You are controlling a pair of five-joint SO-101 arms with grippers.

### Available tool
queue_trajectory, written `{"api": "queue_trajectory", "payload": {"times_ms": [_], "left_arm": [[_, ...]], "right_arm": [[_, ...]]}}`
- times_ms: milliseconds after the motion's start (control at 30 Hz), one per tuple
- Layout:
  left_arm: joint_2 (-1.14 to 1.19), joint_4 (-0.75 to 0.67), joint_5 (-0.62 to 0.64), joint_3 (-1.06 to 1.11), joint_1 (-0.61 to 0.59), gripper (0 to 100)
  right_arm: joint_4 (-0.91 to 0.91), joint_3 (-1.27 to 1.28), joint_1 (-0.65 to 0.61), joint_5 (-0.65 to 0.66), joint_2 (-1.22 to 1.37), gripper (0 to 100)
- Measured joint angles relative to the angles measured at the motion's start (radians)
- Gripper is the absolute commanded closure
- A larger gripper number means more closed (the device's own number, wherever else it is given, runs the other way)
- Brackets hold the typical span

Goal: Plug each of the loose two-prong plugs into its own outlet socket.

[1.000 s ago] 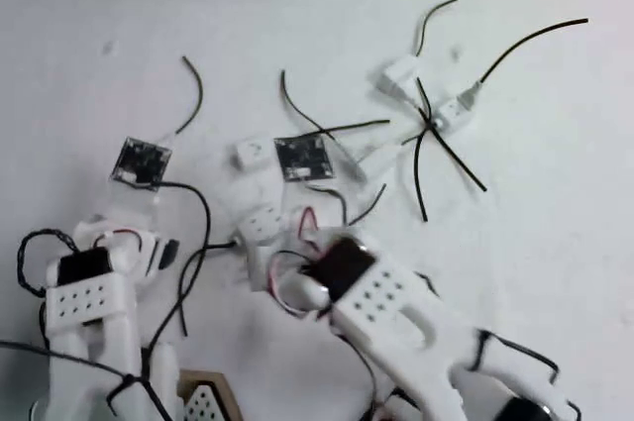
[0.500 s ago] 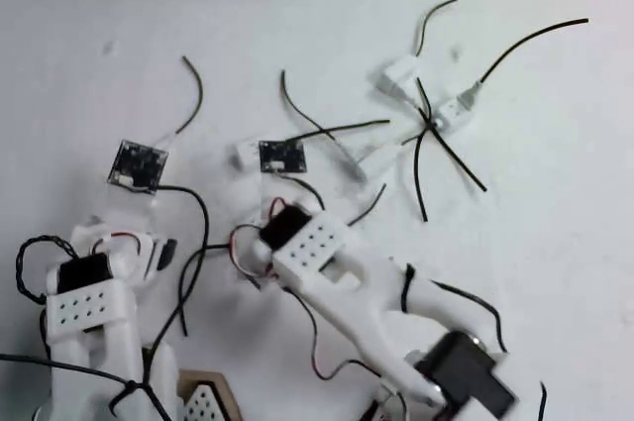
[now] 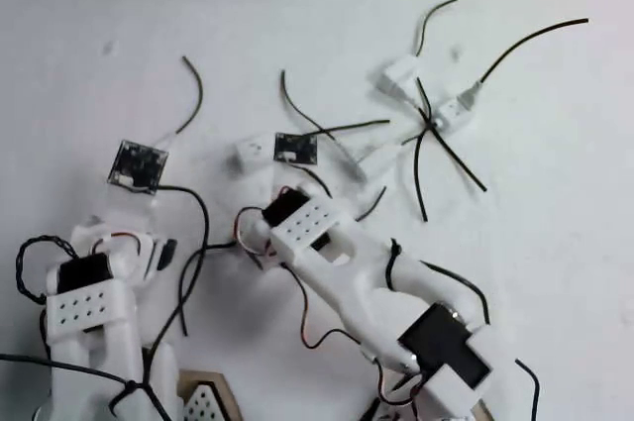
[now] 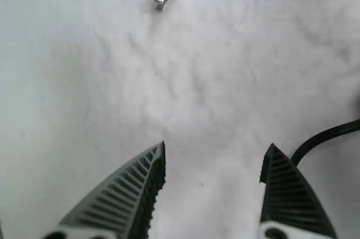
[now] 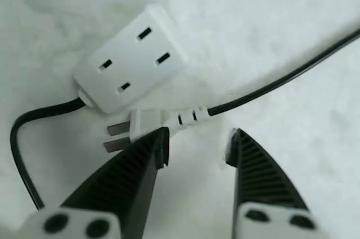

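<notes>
Right wrist view shows the right gripper (image 5: 197, 138), jaws spread, poised over the plug (image 5: 151, 122) lying on the table (image 5: 281, 14) beside the outlet block (image 5: 130, 60), apparently placed to straddle it for a grab, while the left gripper (image 4: 215, 149) hangs likewise spread.

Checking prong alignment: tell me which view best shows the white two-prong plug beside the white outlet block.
The right wrist view: the white two-prong plug lies beside the white outlet block, both metal prongs clear, ahead of the open right gripper. In the high view the right arm covers it; the left wrist view faces other table.
</notes>
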Motion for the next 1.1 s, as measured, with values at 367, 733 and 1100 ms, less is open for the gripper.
{"api": "queue_trajectory", "payload": {"times_ms": [367, 733, 1100], "left_arm": [[-0.002, 0.0, 0.0, 0.012, 0.0, 72], [-0.003, 0.0, 0.0, 0.018, -0.002, 72], [-0.003, 0.0, 0.0, 0.018, -0.002, 72]], "right_arm": [[0.063, -0.094, -0.006, 0.0, 0.002, 83.0], [0.117, -0.137, -0.005, 0.0, 0.083, 83.0], [0.043, -0.163, 0.002, -0.002, 0.198, 83.0]]}}
